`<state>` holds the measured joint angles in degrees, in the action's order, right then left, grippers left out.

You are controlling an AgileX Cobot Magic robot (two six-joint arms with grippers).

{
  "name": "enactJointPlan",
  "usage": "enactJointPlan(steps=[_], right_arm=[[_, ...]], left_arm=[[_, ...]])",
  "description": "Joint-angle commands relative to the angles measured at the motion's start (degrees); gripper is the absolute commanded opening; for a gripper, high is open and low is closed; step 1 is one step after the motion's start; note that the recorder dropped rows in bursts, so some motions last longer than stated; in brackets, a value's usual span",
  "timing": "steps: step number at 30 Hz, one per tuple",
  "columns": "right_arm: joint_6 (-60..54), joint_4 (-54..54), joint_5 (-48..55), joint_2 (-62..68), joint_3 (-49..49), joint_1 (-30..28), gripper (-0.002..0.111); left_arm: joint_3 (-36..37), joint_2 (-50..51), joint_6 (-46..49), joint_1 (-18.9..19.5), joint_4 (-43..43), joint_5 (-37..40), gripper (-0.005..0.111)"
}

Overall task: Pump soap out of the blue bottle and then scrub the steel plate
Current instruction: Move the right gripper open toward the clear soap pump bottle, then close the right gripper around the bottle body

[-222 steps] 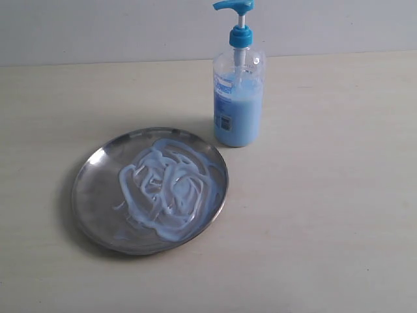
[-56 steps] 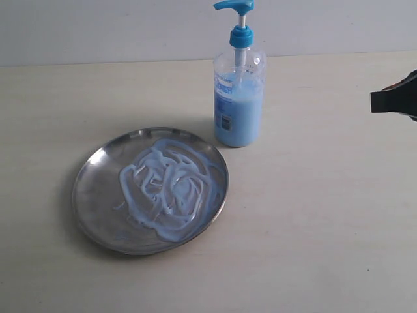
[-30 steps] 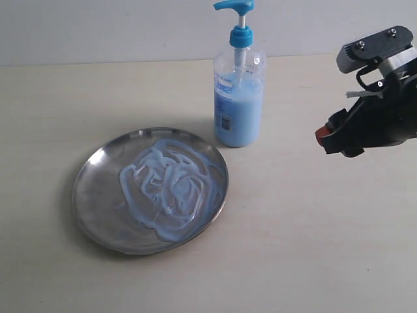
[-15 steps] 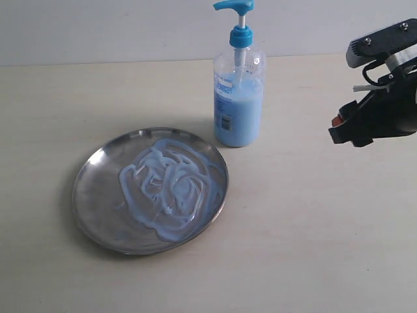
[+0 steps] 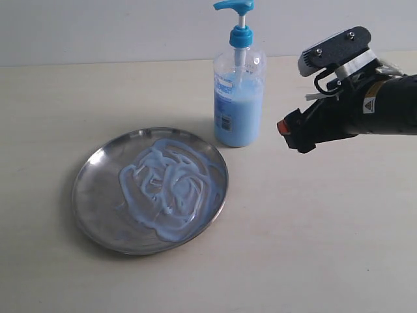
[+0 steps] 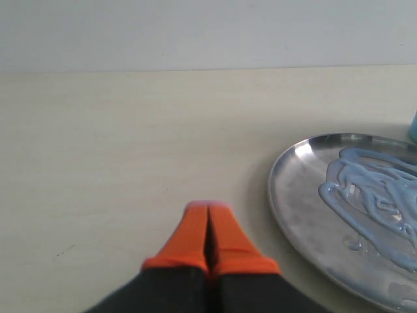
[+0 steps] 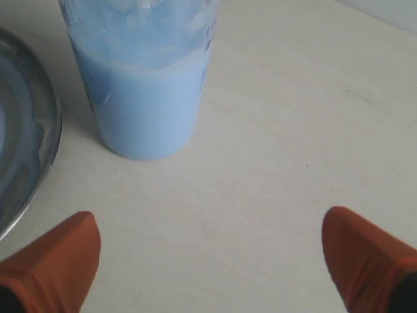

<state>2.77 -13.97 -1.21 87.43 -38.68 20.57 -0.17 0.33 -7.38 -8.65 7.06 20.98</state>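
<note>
Bottle (image 5: 238, 98) with a blue pump head (image 5: 233, 6) stands upright just beside the steel plate (image 5: 85, 176), which is smeared with pale soap (image 5: 166, 189). The right gripper (image 5: 293, 137) hovers near the bottle's side, jaws wide and empty; the left gripper (image 6: 208, 228), jaws pressed together, sits by the plate. Best to press the head straight down without tipping the bottle.

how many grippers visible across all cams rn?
2. Left gripper, fingers together, near the plate, left wrist view only. Right gripper, fingers apart, facing the bottle, in exterior and right wrist views.
</note>
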Motion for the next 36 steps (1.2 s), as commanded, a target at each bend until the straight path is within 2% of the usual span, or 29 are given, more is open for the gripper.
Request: enactJointPlan(steps=[1, 18, 25, 30, 34, 36], right_arm=[[0.3, 0.5, -7.7, 2.0, 1.0, 0.1, 0.089], [2.8, 0.2, -27.7, 12.8, 2.5, 0.1, 0.090], [3.3, 0.1, -35.6, 16.3, 2.3, 0.1, 0.103], [5.9, -0.7, -36.2, 18.5, 0.3, 0.1, 0.105], [6.3, -6.3, -36.9, 20.1, -1.6, 0.1, 0.105], [6.9, -3.9, -36.5, 21.0, -2.7, 0.1, 0.105]], left_arm=[[0.2, -0.3, 0.1, 0.1, 0.3, -0.7, 0.000], [0.2, -0.3, 0.1, 0.1, 0.3, -0.7, 0.000], [0.2, -0.3, 0.1, 0.1, 0.3, -0.7, 0.000], [0.2, -0.3, 0.1, 0.1, 0.3, -0.8, 0.000], [0.2, -0.3, 0.1, 0.1, 0.3, -0.8, 0.000], [0.2, -0.3, 0.1, 0.1, 0.3, -0.8, 0.000]])
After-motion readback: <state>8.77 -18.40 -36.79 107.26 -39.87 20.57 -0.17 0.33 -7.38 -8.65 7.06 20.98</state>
